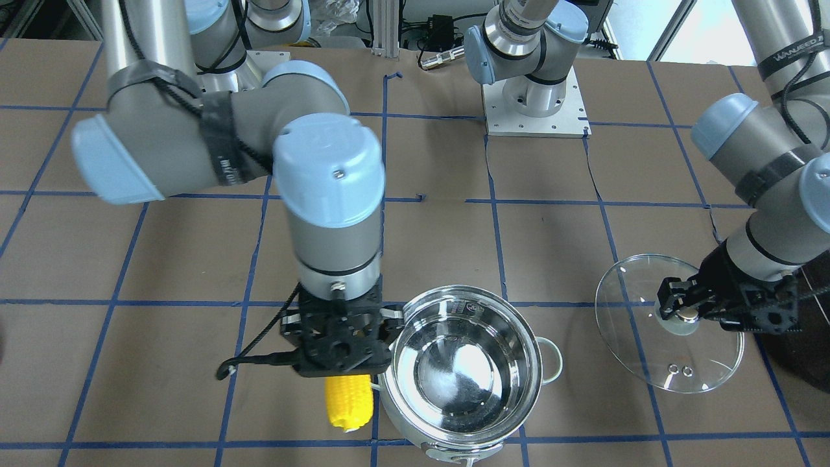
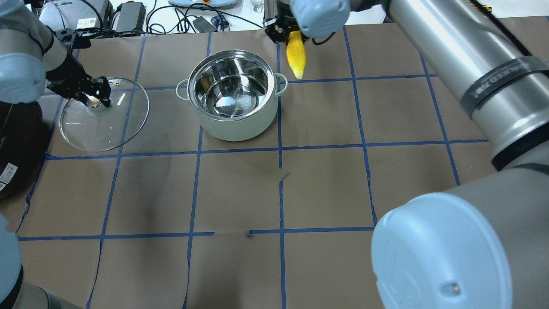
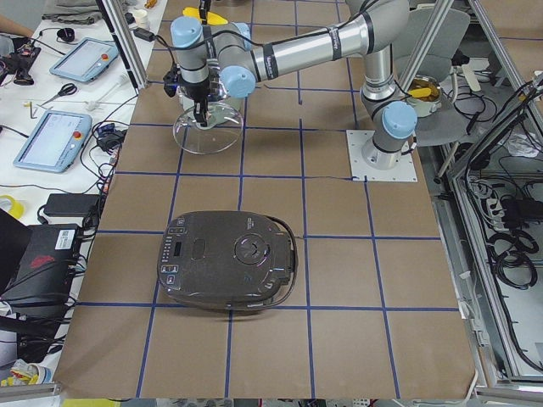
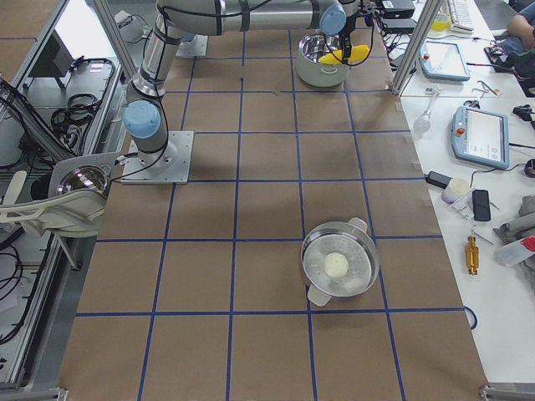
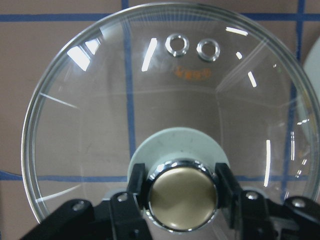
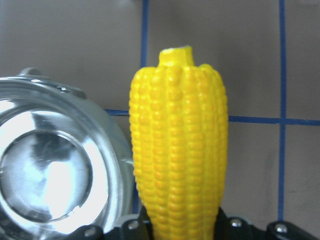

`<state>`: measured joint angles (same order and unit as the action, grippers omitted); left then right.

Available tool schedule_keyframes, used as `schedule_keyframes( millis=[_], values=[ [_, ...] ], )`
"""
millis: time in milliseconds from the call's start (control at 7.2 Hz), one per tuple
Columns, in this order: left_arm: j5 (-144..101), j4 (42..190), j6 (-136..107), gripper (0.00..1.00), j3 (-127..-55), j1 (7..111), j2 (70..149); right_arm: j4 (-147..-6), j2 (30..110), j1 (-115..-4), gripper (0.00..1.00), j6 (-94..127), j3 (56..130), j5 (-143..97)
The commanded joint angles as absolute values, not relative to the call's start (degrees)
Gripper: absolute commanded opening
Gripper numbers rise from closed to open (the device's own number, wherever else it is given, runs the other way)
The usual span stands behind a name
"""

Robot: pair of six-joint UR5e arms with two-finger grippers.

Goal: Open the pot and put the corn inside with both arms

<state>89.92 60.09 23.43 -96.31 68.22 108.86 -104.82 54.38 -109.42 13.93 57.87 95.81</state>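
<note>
Now, right claw clutches corn beside the pot, left claw pinches the lid aside, so best centre over the mouth before releasing.

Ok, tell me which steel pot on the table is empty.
The pale-sided pot beside the corn: open, nothing inside. The other pot, foreground of the exterior right view, holds a white lump.

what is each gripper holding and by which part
Left gripper holds the glass lid by its knob; right gripper holds the corn by one end.
</note>
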Motion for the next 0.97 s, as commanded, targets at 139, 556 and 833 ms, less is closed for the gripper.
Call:
schedule_keyframes(
  millis=[139, 556, 833],
  values=[
    [88.95, 45.81, 26.89, 0.23, -109.41, 64.08, 107.58, -105.81, 46.51, -117.85, 0.00, 17.41, 52.12, 96.24],
    [86.04, 46.05, 25.75, 0.23, -110.74, 64.07, 107.67, -109.42, 43.95, -118.04, 0.78, 10.46, 52.38, 96.24],
    [86.22, 45.79, 25.84, 0.25, -110.92, 63.72, 108.19, -109.34, 44.21, -118.04, 1.00, 10.28, 52.38, 96.06]
  ],
)
